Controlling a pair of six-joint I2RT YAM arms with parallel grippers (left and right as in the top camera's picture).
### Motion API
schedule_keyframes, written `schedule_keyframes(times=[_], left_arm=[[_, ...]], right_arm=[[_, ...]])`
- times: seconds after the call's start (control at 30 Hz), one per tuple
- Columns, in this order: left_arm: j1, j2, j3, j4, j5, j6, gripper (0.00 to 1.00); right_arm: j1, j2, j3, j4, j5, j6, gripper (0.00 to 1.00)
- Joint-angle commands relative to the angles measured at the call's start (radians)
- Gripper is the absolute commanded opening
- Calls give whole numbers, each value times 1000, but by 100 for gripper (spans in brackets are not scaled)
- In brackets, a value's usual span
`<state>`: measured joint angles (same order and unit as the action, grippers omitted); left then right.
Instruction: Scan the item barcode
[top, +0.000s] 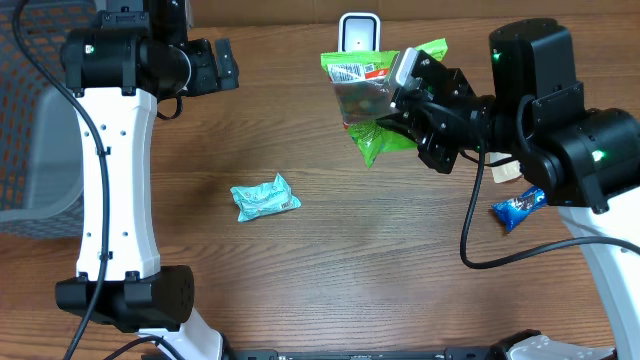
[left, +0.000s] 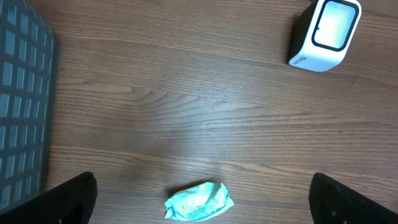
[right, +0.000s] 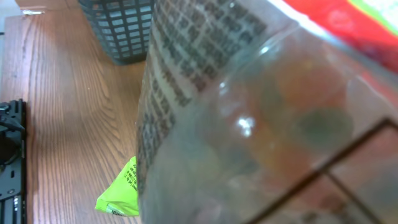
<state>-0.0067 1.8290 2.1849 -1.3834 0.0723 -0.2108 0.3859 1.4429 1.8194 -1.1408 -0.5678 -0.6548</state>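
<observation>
The right pincer (top: 402, 98) was clenched on a green snack bag (top: 362, 95), held up off the table (top: 350, 285) just in front of the white barcode scanner (top: 358, 28), whose lower part the bag covered from overhead. In the right wrist view the bag filled about the right two-thirds (print blurred). The left pincer (top: 222, 65) hung released, jaws wide, grasping nothing. A teal packet (top: 265, 198) lay mid-table, well apart from the scanner. A blue wrapper (top: 518, 208) lay beside the right arm, and a grey basket (top: 35, 130) stood at the left edge.
</observation>
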Motion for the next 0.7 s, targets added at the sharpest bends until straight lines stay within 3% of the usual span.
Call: schedule_keyframes(times=[0.0,0.27,0.53,0.67], left_arm=[[0,-17,3,3,6,-14,100],[0,-17,3,3,6,-14,100],[0,-17,3,3,6,-14,100],[0,-17,3,3,6,-14,99]], right_arm=[[-2,-6,27,12,18,-8,4],[-2,17,26,8,29,-5,4],[11,170,26,12,299,218,4],[59,272,26,28,543,307,4]])
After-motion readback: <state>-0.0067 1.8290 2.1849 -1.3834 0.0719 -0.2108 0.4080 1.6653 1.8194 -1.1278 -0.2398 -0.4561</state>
